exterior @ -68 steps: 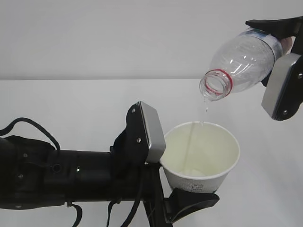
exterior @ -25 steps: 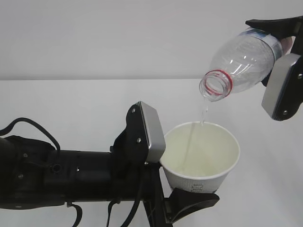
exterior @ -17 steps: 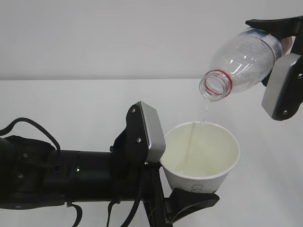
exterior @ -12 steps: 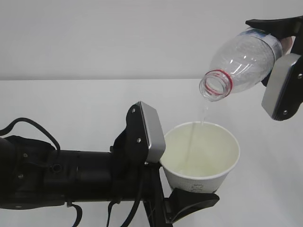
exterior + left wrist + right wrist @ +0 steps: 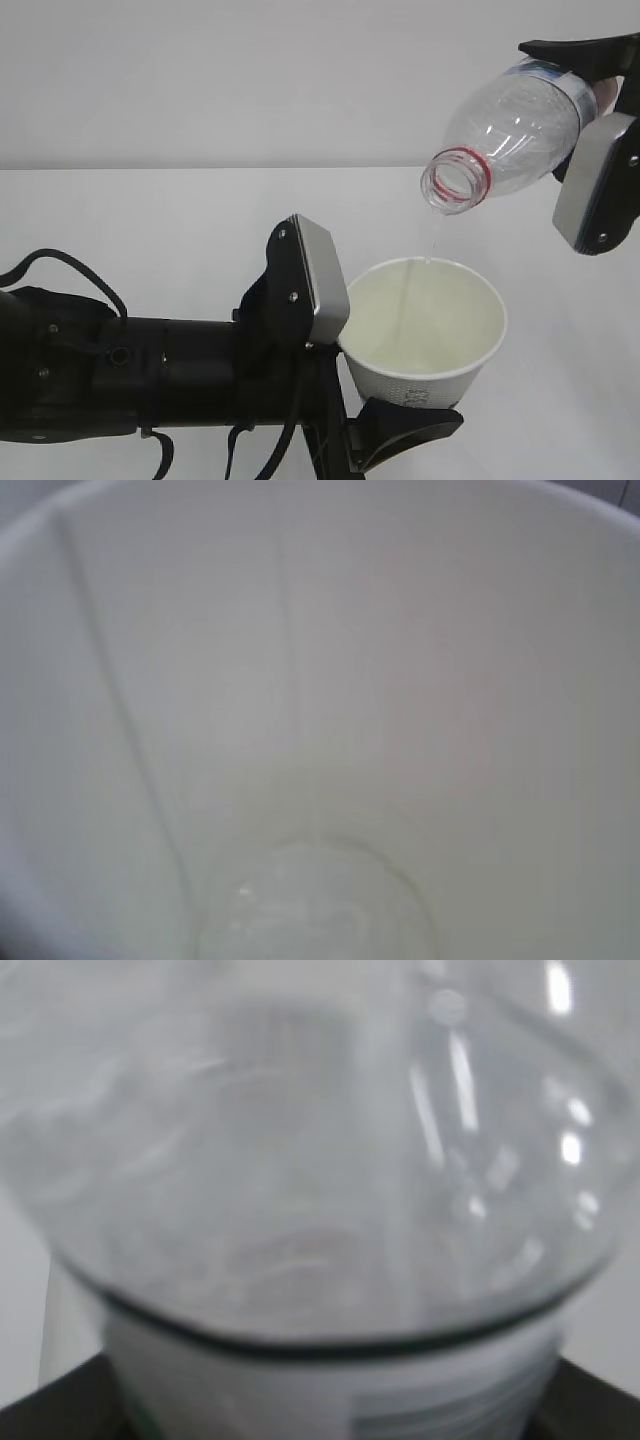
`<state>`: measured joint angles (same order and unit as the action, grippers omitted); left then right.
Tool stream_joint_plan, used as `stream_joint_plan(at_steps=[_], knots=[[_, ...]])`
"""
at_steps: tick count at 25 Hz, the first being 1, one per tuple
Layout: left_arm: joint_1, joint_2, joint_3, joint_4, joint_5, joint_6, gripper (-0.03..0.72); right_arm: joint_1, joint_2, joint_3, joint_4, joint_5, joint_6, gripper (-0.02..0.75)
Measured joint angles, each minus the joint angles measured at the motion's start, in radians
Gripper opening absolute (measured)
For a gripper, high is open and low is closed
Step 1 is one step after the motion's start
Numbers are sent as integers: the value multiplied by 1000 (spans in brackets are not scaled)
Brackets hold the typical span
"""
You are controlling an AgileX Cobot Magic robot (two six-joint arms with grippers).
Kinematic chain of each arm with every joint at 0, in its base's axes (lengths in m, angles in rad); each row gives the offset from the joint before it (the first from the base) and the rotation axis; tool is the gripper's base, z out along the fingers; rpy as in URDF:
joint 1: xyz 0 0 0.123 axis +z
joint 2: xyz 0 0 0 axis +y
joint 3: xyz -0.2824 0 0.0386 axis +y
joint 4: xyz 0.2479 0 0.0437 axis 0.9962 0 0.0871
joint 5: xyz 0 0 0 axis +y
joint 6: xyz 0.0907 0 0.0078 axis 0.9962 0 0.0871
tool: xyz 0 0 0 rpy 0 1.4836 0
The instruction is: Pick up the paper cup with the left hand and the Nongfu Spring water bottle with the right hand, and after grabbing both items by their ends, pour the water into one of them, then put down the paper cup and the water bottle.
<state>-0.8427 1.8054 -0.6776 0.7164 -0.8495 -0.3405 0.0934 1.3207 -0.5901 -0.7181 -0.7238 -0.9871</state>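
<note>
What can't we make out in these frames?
- Exterior view: bottle base and label partly hidden by the right gripper.
- Exterior view: paper cup lower wall hidden by left gripper.
- Right wrist view: too blurred, label unreadable.
- Left wrist view: water level unclear.

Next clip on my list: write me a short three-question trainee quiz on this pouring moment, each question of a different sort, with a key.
1. True or false: the clear ribbed plastic bottle has its open mouth tipped downward above the white tapered paper cup.
2. Multiple choice: which gripper is closed on the cup? A) the left gripper B) the right gripper C) neither
3. Fill in: the thin stream of water falls from the bottle's mouth into the ____.

Key: 1 true. 2 A; the right gripper is closed on the bottle's lower body. 3 cup; the left wrist view shows a little water pooled at its bottom.
</note>
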Motion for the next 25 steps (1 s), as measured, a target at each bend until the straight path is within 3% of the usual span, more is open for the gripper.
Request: stream_joint_plan(at_steps=[25], knots=[[0,0,0,0,0,0,552,0,0,-2,2,0,-5,449]])
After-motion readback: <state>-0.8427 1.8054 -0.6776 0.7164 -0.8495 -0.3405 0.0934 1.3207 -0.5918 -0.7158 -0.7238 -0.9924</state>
